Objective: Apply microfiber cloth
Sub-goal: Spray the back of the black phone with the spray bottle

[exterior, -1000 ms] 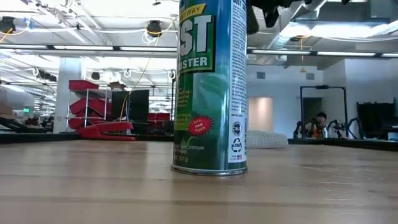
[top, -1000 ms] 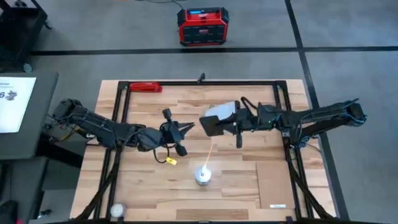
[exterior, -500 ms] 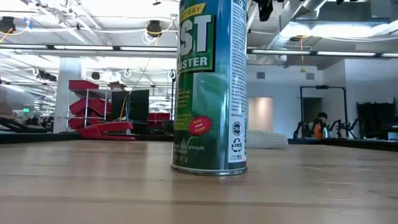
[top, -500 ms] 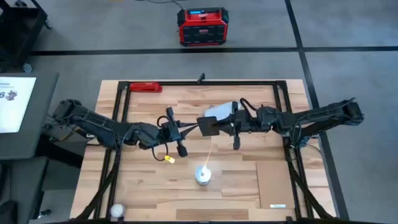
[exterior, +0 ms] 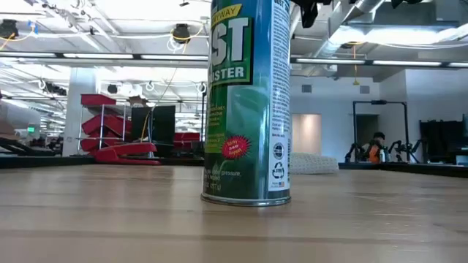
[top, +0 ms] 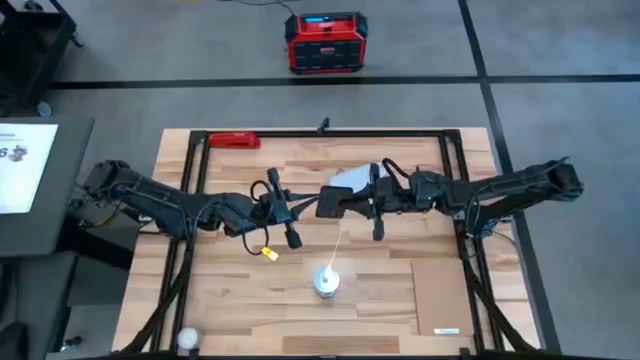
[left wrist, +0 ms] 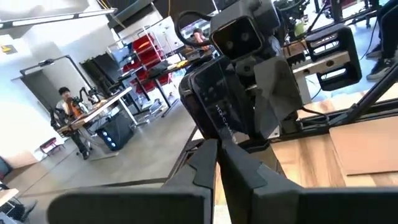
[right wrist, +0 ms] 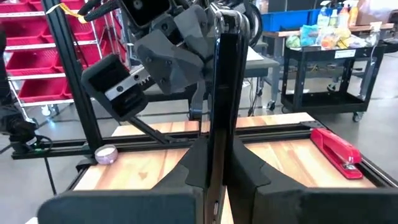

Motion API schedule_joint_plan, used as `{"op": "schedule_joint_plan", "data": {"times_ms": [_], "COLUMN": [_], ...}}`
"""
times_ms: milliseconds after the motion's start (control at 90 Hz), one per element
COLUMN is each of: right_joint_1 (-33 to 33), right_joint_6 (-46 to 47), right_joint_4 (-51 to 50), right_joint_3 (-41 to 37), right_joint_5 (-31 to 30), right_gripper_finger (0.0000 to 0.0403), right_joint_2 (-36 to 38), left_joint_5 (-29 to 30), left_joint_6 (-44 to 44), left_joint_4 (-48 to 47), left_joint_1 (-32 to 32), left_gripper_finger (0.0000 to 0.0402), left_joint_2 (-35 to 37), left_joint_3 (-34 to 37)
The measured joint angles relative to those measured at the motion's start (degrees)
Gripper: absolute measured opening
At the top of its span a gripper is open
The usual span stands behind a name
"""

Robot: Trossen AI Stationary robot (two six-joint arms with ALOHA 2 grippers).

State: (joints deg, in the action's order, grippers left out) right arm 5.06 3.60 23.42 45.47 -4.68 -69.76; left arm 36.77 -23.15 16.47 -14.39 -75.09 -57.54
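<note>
My right gripper holds a black phone above the middle of the table. The right wrist view shows the phone edge-on. My left gripper stands just left of the phone, pointing at it. Its fingers are drawn together with only a thin slit between them, and their tips are at the phone's lower edge. The pale microfiber cloth lies bunched on the table under my right gripper, toward the far side. It shows in the low view as a pale heap. My right gripper pinches the phone's two flat faces between its two fingers, which come level from the table's right. The phone stands on edge, clear of the table, its free end toward my left gripper. Whether my left gripper's tips touch the phone's lower edge, I cannot tell.
A green duster can stands near the table's front middle and fills the low view. A red stapler lies at the far left. A tan patch lies at the near right and a short, flat-topped round thing at the near left corner.
My right gripper has carried the phone a little toward the table's left. My left gripper has moved toward the table's right, closing in on the phone. The cloth and the can have stayed where they were.
</note>
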Motion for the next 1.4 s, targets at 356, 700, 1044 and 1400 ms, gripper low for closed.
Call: {"op": "schedule_joint_plan", "data": {"times_ms": [356,700,1044,1400], "right_joint_1": [-0.4,1.5,7.1,6.4], "right_joint_6": [-3.6,0.5,9.1,8.6], "right_joint_4": [-7.1,-24.2,-15.5,-5.8], "right_joint_3": [0.0,-0.3,-11.6,-16.9], "right_joint_5": [-3.9,-15.3,-25.6,-25.9], "right_gripper_finger": [0.0014,0.0014,0.0014,0.0014], "right_joint_2": [3.2,9.3,9.9,9.9], "left_joint_5": [-0.1,-0.5,-5.2,-11.3], "left_joint_6": [-2.4,-2.9,-2.7,-3.9], "left_joint_4": [-4.8,-16.0,-26.4,-32.4], "left_joint_1": [-4.5,-10.5,-10.4,-7.6], "left_gripper_finger": [0.0000,0.0000,0.0000,0.0000], "left_joint_2": [0.0,0.0,0.0,-8.0], "left_joint_3": [-0.1,-0.7,-5.3,-9.7]}}
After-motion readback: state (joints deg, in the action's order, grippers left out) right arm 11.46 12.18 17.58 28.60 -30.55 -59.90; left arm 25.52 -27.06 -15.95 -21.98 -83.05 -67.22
